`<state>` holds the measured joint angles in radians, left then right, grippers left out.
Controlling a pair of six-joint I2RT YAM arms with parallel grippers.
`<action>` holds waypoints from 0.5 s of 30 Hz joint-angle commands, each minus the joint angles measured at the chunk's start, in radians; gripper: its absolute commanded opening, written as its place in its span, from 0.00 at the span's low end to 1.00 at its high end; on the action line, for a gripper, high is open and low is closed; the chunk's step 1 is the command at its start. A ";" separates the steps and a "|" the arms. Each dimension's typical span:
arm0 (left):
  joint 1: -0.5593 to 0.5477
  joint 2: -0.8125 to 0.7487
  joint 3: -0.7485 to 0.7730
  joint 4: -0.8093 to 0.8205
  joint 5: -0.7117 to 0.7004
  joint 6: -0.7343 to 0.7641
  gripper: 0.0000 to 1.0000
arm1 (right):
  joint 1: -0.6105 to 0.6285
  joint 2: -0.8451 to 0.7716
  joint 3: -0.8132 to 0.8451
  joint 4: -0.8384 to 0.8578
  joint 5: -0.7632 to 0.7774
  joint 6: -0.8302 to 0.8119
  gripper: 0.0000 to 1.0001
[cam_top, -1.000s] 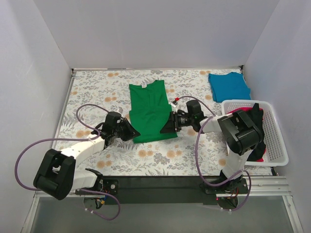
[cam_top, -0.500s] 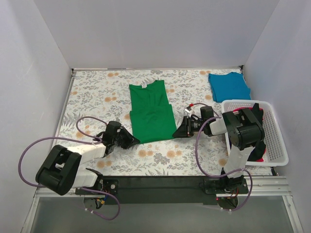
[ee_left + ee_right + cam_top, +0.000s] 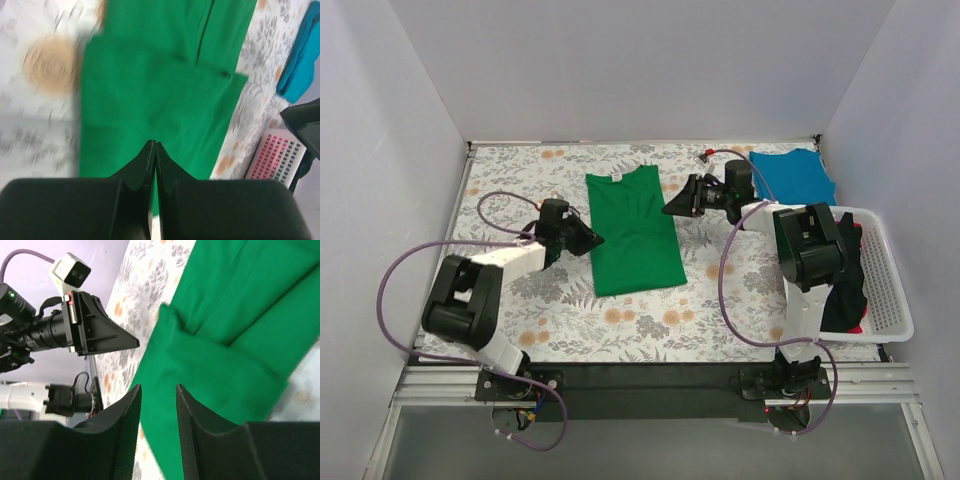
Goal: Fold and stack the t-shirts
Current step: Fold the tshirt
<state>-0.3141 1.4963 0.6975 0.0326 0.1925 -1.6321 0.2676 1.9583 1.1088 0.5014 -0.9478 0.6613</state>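
The bright green t-shirt (image 3: 635, 228) lies flat on the flowered table as a long strip with its sides folded in. It also shows in the left wrist view (image 3: 160, 75) and the right wrist view (image 3: 225, 340). My left gripper (image 3: 592, 240) is shut and empty at the shirt's left edge, its tips (image 3: 154, 144) just over the fabric. My right gripper (image 3: 670, 208) is open and empty at the shirt's right edge, its jaws (image 3: 158, 387) spread above the fabric. The teal-blue t-shirt (image 3: 790, 178) lies folded at the far right. Red cloth (image 3: 856, 326) lies in the basket.
The white slotted basket (image 3: 895, 300) stands at the right edge, beside the right arm, and shows in the left wrist view (image 3: 275, 157). White walls enclose the table on three sides. Purple cables loop beside both arms.
Both grippers have moved from the near end of the green shirt towards its far half, one on each side. The shirt lies about as it did before.
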 commanded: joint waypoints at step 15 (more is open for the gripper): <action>0.083 0.308 0.261 -0.026 -0.013 0.161 0.04 | -0.061 0.184 0.151 -0.144 0.141 -0.014 0.41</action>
<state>-0.2451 1.8542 0.9382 0.0784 0.2367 -1.5311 0.2291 2.2433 1.2739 0.4492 -0.8829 0.7284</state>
